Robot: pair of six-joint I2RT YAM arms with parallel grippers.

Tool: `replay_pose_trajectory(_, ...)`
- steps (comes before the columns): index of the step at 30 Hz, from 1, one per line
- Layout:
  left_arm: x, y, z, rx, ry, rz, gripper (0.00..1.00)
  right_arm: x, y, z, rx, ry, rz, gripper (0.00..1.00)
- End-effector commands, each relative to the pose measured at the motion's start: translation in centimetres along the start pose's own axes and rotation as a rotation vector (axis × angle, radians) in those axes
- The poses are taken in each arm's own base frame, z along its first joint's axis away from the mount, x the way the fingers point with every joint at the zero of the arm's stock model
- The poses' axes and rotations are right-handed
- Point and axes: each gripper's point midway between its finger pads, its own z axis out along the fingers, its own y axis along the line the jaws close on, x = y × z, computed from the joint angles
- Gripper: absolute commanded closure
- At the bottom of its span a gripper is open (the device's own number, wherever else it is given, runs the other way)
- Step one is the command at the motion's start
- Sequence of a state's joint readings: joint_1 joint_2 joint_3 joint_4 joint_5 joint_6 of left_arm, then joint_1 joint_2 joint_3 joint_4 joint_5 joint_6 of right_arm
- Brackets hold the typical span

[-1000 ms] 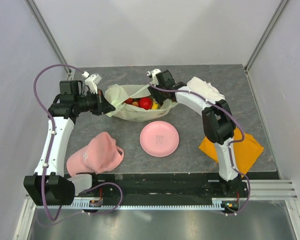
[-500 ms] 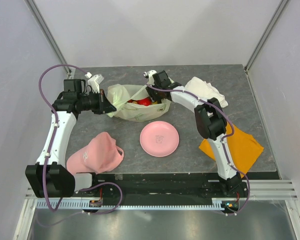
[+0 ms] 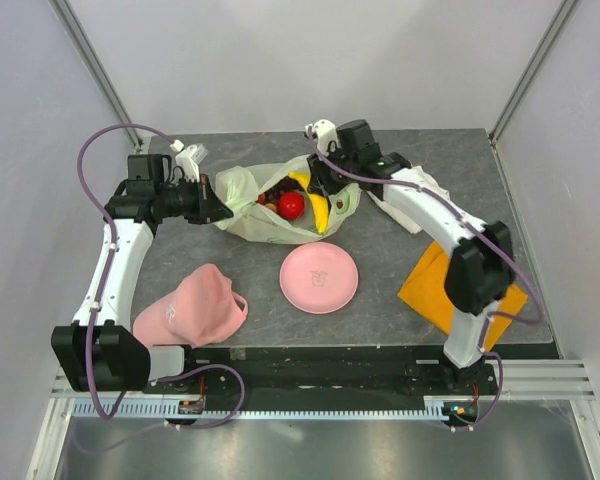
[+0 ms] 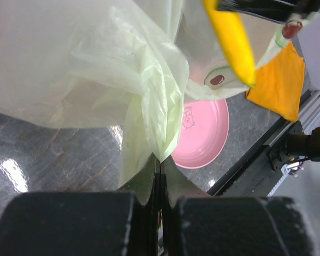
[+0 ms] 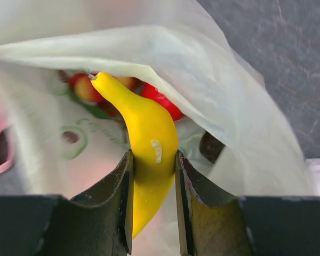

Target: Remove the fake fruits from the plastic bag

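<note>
Left gripper [image 3: 218, 208]: clenched tight on a gathered fold of the bag [image 3: 260, 228] at its left side; in the left wrist view the fingers [image 4: 149, 178] meet with thin film pinched between them.
Right gripper [image 3: 320, 186]: grasping the banana [image 3: 320, 209], one finger pressed on each side of it, seen close in the right wrist view [image 5: 153, 160].
Banana: yellow, at the bag's open mouth on the right side, with the bag's rim draped beside its upper end.
Bag: pale yellow-green, crinkly and translucent, lying on the far half of the grey table [image 3: 440, 150] between the two grippers, mouth open.
Other fruit: a red apple [image 3: 291, 205] lies inside the bag just left of the banana; a red-yellow berry [image 5: 85, 88] and leaves show behind the banana's tip.
Plate [image 3: 319, 278]: pink, on the table near the bag's front.
Cap [image 3: 192, 308]: pink, at the near left.
Cloth [image 3: 425, 288]: orange, at the right edge, partly under the right arm.
</note>
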State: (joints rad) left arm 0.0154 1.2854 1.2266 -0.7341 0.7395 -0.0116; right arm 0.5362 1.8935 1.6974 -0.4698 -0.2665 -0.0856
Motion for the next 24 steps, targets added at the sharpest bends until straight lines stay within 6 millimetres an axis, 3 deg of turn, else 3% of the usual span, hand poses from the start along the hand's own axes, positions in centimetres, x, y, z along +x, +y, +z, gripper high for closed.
replay_pose_trajectory(1,-3.6,-1.6,-0.7,0.042,-0.096,0.061,0.98,0.7,4.4,-4.3,-0.2,0.004,-0.064,0.69)
replay_pose_trajectory(3,-4.0,-1.8,-0.8,0.044,-0.108,0.067,0.98,2.4,5.2,-5.0,-0.243,0.065,-0.079,0.7)
replay_pose_trajectory(6,-4.8,-2.1,-1.4,0.038,-0.13,0.091,0.98,2.6,6.2,-7.1,-0.289,0.071,-0.144,0.76)
replay_pose_trajectory(11,-5.0,-2.5,-1.8,0.035,-0.153,0.104,0.98,-1.8,10.5,-13.0,-0.342,-0.091,-0.339,0.78)
replay_pose_trajectory(13,-4.8,-2.5,-1.8,0.031,-0.156,0.103,0.98,-1.4,13.6,-14.7,-0.391,-0.096,-0.46,0.78)
replay_pose_trajectory(15,-4.7,-2.6,-2.1,0.022,-0.164,0.107,0.98,-0.6,14.7,-15.0,-0.394,-0.097,-0.513,0.78)
replay_pose_trajectory(19,-4.3,-2.5,-2.2,0.013,-0.168,0.107,0.98,1.6,14.6,-14.2,-0.416,-0.069,-0.641,0.79)
replay_pose_trajectory(23,-4.6,-2.6,-2.4,0.004,-0.176,0.117,0.98,6.8,14.3,-11.4,-0.459,0.043,-0.735,0.81)
replay_pose_trajectory(24,-4.7,-2.5,-2.6,-0.002,-0.181,0.124,0.98,7.2,14.5,-11.0,-0.465,0.049,-0.761,0.81)
